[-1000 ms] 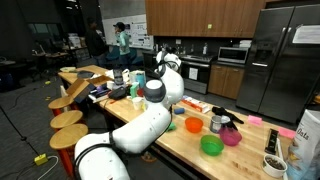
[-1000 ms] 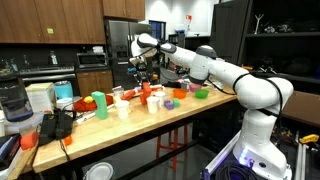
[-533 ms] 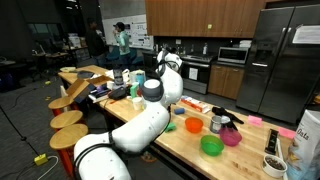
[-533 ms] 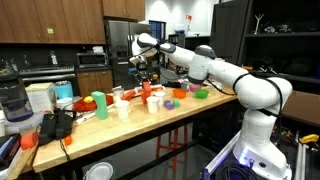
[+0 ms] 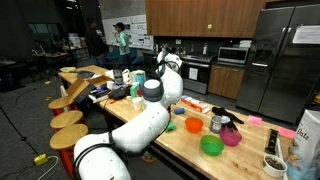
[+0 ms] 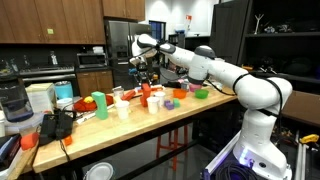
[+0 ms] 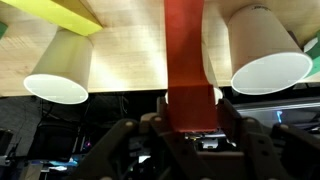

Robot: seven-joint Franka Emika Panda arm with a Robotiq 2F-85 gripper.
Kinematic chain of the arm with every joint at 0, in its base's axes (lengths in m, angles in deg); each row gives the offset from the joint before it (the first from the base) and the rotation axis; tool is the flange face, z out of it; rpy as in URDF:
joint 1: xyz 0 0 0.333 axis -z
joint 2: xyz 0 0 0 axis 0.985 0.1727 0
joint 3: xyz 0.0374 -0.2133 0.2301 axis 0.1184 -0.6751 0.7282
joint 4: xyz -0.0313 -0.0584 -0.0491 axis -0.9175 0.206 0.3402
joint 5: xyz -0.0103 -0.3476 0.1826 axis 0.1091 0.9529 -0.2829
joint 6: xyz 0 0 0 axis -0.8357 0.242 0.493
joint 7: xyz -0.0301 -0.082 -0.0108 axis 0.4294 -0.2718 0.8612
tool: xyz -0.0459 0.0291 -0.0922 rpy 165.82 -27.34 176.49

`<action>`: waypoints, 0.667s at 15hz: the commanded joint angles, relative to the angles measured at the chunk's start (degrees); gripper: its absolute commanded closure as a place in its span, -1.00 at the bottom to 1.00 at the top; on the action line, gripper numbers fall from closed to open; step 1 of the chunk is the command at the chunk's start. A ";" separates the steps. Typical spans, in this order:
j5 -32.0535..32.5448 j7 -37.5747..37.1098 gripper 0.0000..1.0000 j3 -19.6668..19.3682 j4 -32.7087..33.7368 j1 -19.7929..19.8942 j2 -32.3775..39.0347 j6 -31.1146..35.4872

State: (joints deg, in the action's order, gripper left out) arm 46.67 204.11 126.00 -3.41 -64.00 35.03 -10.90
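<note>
In the wrist view my gripper [image 7: 190, 112] is half open around a tall red object [image 7: 185, 55] that stands on the light wooden table [image 7: 130, 50]. A white paper cup [image 7: 60, 65] lies to its left and another white cup [image 7: 265, 50] to its right, both close to it. In an exterior view the gripper [image 6: 141, 72] hangs over the middle of the table with the red object [image 6: 144, 90] under it, among white cups [image 6: 122, 109] and an orange cup [image 6: 152, 103]. In the exterior view from behind the arm, the arm hides the gripper.
A yellow piece [image 7: 60, 12] lies at the upper left of the wrist view. A green block [image 6: 99, 103], a black blender [image 6: 12, 100] and a green bowl [image 6: 200, 93] stand on the table. A green bowl [image 5: 211, 146] and a pink bowl [image 5: 231, 137] sit near the table's end.
</note>
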 commanded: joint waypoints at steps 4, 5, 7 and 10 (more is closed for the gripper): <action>2.68 -2.50 -1.00 -1.00 -0.32 0.50 -1.10 2.61; 3.50 -3.71 -1.00 -1.24 -0.50 0.59 -1.41 2.99; 5.31 -6.38 -1.00 -1.70 -1.26 1.15 -2.28 3.61; 8.37 -10.71 -1.00 -1.69 -2.66 1.95 -3.75 3.63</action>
State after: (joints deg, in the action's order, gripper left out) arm 53.01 197.43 125.25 -3.50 -63.57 34.04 -7.89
